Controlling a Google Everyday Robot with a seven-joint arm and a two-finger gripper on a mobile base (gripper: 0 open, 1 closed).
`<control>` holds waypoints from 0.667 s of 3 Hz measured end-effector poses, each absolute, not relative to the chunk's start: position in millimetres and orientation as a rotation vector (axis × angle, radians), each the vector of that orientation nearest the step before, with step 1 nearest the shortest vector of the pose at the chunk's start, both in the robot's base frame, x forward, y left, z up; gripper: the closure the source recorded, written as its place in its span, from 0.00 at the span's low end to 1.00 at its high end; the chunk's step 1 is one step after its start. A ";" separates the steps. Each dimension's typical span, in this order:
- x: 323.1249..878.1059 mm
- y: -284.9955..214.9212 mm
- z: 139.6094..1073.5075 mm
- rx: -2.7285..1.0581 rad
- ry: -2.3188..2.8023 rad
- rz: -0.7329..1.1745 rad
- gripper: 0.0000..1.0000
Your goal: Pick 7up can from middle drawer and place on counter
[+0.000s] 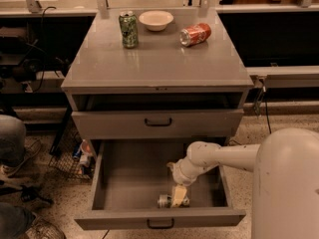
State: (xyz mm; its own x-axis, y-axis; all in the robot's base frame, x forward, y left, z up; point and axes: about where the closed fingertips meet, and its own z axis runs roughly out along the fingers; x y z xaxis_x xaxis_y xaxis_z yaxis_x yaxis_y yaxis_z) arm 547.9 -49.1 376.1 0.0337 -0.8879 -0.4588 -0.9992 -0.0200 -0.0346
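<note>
One gripper (178,196) hangs low in the middle drawer (129,178), right at the 7up can (163,201), and it is open. Your can lies on its side by the drawer's front wall. It looks light, thin and slippery, so squeeze it gently across its round middle. Above, the counter (159,63) holds a green can (128,29), a bowl (156,20) and an orange-red can (195,34).
</note>
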 end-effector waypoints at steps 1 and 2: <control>543.3 -46.4 371.5 -1.983 1.906 0.440 0.00; 541.7 -41.7 368.8 -1.995 1.882 0.449 0.02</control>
